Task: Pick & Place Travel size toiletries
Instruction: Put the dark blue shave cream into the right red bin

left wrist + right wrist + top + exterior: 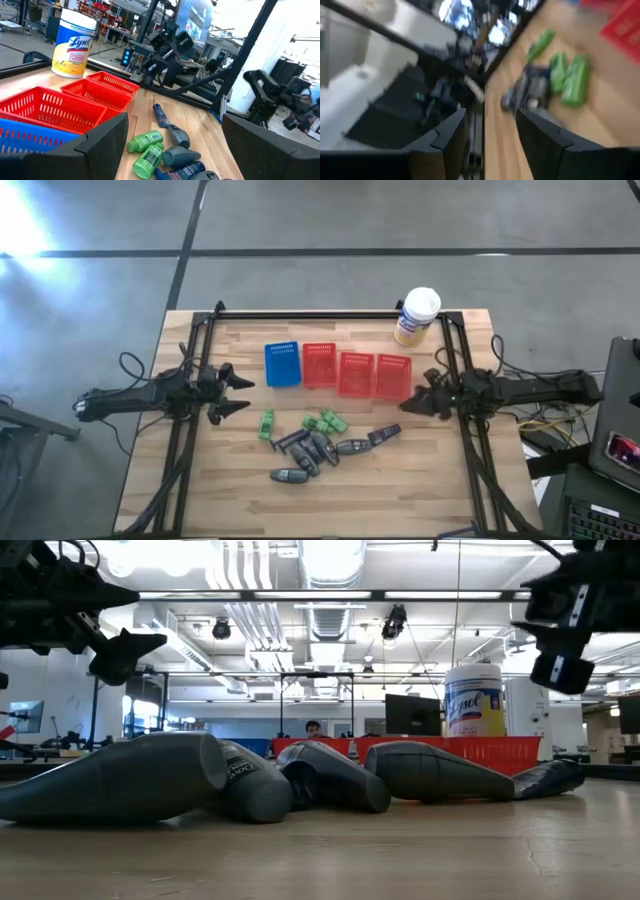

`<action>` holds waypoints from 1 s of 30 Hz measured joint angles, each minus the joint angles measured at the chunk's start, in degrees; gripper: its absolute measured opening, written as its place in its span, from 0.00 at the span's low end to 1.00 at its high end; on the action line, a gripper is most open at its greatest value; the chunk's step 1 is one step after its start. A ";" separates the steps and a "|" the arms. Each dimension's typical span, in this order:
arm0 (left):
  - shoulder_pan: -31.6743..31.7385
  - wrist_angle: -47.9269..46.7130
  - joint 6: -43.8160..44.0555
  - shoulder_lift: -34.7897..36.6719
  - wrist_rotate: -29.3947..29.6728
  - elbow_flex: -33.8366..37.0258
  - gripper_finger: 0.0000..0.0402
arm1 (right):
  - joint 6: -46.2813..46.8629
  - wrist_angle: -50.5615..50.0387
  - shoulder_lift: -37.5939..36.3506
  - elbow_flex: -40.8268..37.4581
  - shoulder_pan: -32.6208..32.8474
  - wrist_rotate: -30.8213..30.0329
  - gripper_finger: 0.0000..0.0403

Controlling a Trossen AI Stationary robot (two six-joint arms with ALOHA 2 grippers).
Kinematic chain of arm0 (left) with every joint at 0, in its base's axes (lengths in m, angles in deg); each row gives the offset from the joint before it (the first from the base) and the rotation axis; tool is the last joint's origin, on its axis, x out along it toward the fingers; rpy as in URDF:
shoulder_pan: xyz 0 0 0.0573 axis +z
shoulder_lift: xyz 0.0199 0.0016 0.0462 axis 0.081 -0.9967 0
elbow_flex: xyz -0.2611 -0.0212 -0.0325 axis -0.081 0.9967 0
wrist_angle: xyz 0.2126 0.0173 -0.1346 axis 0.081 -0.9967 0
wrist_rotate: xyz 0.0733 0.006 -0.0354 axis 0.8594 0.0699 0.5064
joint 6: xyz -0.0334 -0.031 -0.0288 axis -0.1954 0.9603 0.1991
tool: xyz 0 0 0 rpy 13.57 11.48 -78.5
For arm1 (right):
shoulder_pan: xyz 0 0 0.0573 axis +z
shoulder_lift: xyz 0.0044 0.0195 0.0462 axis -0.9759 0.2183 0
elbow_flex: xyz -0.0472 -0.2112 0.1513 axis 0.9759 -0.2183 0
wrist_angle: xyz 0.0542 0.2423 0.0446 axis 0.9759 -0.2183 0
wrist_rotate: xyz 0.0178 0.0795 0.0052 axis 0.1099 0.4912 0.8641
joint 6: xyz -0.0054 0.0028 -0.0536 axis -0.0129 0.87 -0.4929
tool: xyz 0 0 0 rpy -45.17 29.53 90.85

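Note:
The travel size toiletries lie loose on the wooden table's middle. Green bottles [266,424] [325,421] lie on their sides, and several dark grey tubes [318,448] lie around them, one [290,476] nearer the front. The left wrist view also shows green bottles [146,150] and dark tubes [177,139]. My left gripper [240,395] hovers open and empty left of the pile and above the table, as the low view [125,648] shows. My right gripper [408,402] hovers open and empty right of the pile. The blurred right wrist view [490,135] shows green bottles [570,75] ahead of it.
One blue mesh basket [282,364] and three red mesh baskets [319,365] [355,373] [392,376] stand in a row behind the pile. A yellow canister with a white lid [417,316] stands at the far right corner. A black frame [300,315] borders the table.

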 joint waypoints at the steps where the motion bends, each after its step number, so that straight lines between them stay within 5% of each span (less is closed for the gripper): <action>1: 0.00 0.01 0.01 -0.01 0.00 0.00 0.81 | 0.96 -3.88 3.52 2.60 0.28 1.88 0.39; 5: 0.00 -0.01 0.01 -0.01 0.00 -0.02 0.81 | -9.80 -28.70 18.89 16.08 4.11 5.30 0.38; 11: 0.00 -0.01 0.01 -0.06 0.00 0.00 0.81 | -43.30 -58.52 41.74 34.23 11.34 -10.78 0.42; 18: -0.02 -0.02 0.00 -0.08 0.02 -0.01 0.81 | -60.98 -57.72 55.44 37.45 15.73 -14.00 0.56; 30: 0.00 -0.02 0.02 -0.08 0.02 0.00 0.81 | -60.75 -45.06 61.20 35.24 15.93 -15.09 0.68</action>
